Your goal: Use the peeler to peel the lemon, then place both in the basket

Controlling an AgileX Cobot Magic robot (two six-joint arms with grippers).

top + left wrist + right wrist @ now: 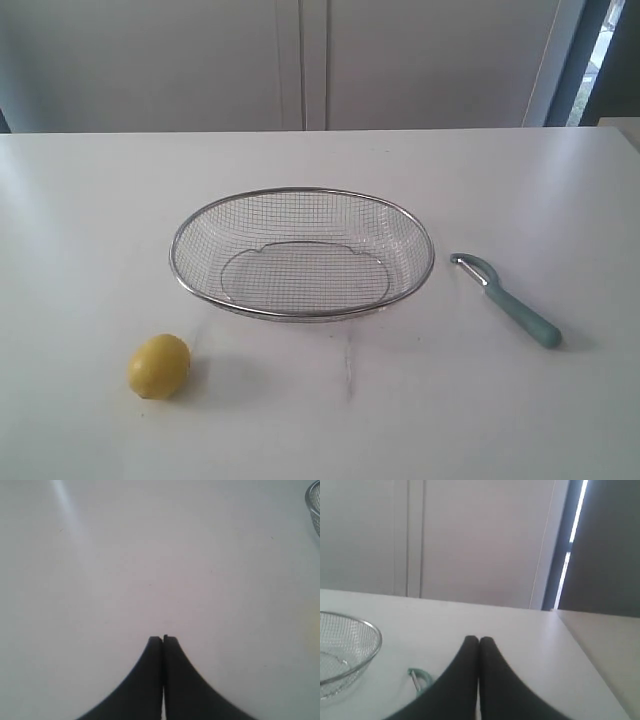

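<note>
A white table (90,220) carries the wire basket (302,254) at its middle, the lemon (159,366) front-left, and the peeler (505,298) to the right.

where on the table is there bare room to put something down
Widest bare stretch: the table behind the basket, back to the far edge. Also free: the front strip between the lemon and the peeler, and the left side beyond the lemon. Tightest: the gap between basket rim and peeler head.
</note>
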